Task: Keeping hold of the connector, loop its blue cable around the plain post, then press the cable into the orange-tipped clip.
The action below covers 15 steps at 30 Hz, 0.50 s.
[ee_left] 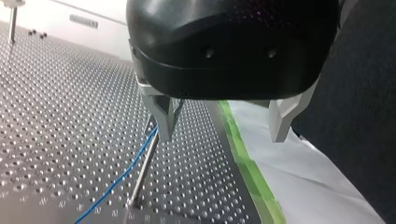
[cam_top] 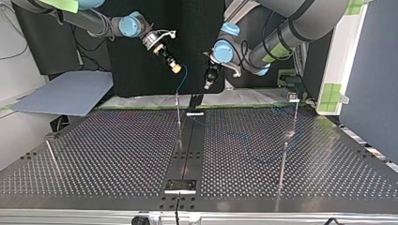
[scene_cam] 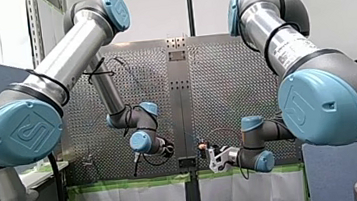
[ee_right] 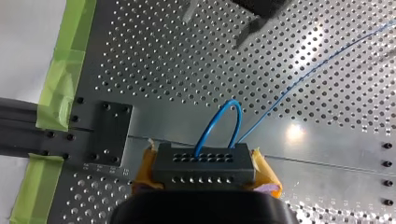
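R gripper (ee_right: 205, 169): fingers clamped on connector (ee_right: 204, 163), blue cable (ee_right: 299, 81) looping out. L gripper (ee_left: 220, 134): fingers apart, empty, near post (cam_top: 178, 115), tabletop (cam_top: 117, 154) 12 o'clock, top view.

- The blue cap on my left arm (scene_cam: 21, 132) has a sign pressed into it: a curly shape inside a tilted square. It has no letters.
- The blue cap on my right arm (scene_cam: 320, 105) has the same sign, but faint.
- A label (scene_cam: 289, 51) on my right arm's silver tube has black print. It is too small to read.
- No word or number can be read anywhere.
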{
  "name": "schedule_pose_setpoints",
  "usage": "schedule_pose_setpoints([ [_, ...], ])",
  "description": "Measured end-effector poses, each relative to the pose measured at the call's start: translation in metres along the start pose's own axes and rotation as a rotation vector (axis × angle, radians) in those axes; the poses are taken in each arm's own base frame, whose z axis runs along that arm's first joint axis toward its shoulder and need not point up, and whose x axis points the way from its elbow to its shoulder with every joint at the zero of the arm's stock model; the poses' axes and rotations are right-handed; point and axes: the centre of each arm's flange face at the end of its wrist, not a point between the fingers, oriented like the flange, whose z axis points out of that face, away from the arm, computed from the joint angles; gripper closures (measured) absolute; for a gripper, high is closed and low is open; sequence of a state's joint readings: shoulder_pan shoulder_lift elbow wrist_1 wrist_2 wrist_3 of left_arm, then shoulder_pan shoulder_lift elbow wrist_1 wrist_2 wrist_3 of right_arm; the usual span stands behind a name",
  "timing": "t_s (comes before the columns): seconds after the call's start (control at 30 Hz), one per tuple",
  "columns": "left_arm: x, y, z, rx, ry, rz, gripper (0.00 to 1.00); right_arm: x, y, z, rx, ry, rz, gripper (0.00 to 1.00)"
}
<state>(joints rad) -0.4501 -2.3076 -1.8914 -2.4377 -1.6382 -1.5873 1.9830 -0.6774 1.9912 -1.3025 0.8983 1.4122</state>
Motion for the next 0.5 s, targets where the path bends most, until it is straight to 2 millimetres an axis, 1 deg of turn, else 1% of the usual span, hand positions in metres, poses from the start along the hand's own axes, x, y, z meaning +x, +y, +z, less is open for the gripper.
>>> schedule_pose_setpoints([
  [0.27,0.001,-0.004,-0.002,-0.015,-0.001,0.036,0.00,0.000,0.019,-0.004,-0.087,-0.021,0.028,1.00],
  [0.5,-0.006,-0.020,0.001,0.050,-0.033,0.056,0.00,-0.003,0.028,-0.008,-0.162,-0.054,0.013,1.00],
])
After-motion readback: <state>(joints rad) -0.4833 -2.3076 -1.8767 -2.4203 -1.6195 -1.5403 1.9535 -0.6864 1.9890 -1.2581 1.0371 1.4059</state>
